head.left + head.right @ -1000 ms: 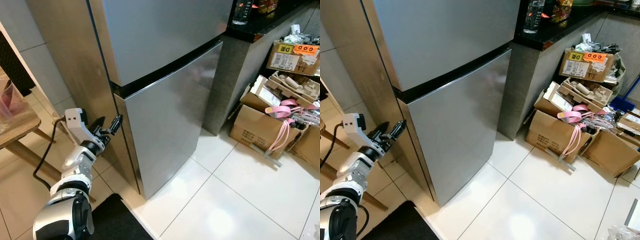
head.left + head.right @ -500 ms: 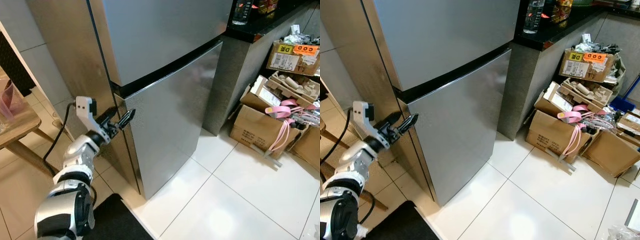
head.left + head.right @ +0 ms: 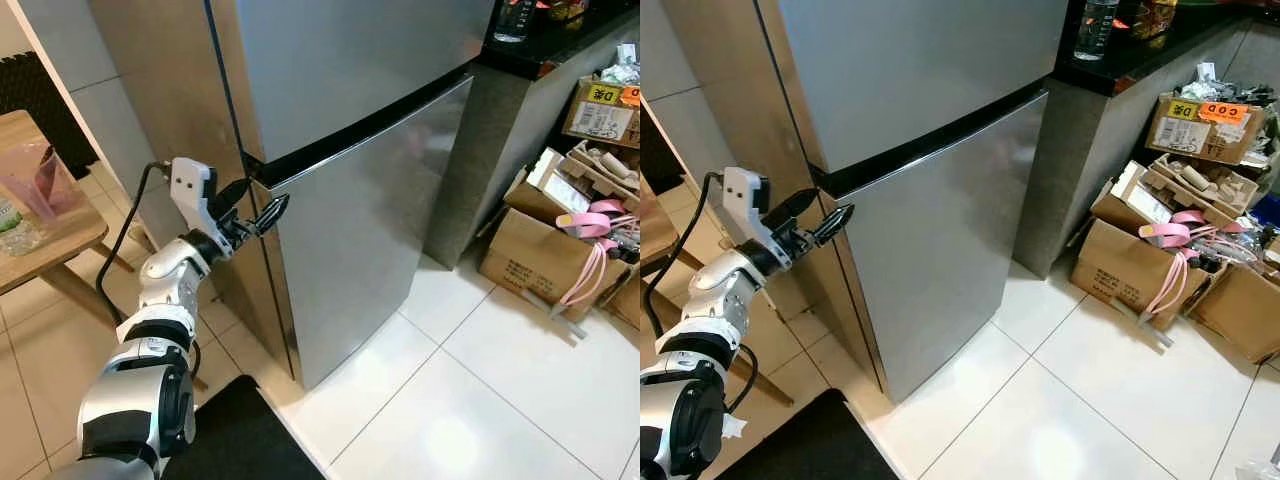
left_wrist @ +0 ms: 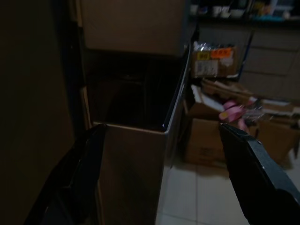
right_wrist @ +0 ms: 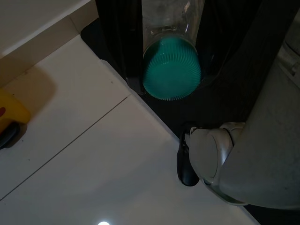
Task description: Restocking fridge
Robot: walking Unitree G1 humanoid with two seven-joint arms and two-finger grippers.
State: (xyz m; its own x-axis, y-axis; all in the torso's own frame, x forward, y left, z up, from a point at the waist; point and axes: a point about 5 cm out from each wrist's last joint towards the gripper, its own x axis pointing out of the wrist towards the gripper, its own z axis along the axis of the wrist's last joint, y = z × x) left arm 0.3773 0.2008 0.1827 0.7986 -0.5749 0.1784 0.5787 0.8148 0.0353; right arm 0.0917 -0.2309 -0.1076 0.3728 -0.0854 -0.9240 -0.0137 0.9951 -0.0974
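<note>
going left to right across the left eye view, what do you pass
wooden table → left gripper, open at the fridge's door edge → fridge lower door → grey counter side → cardboard boxes with pink straps

Orange label "COD" on cardboard box (image 3: 1202, 125).

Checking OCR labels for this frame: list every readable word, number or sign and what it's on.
"COD" on an orange sticker on the top cardboard box, by the counter.
Yellow label on the same box: dark marks, too blurred to read.
Print on the front of the lower cardboard box: too small to read.
Bottle label on the counter: unreadable.
Fridge: no lettering seen.
</note>
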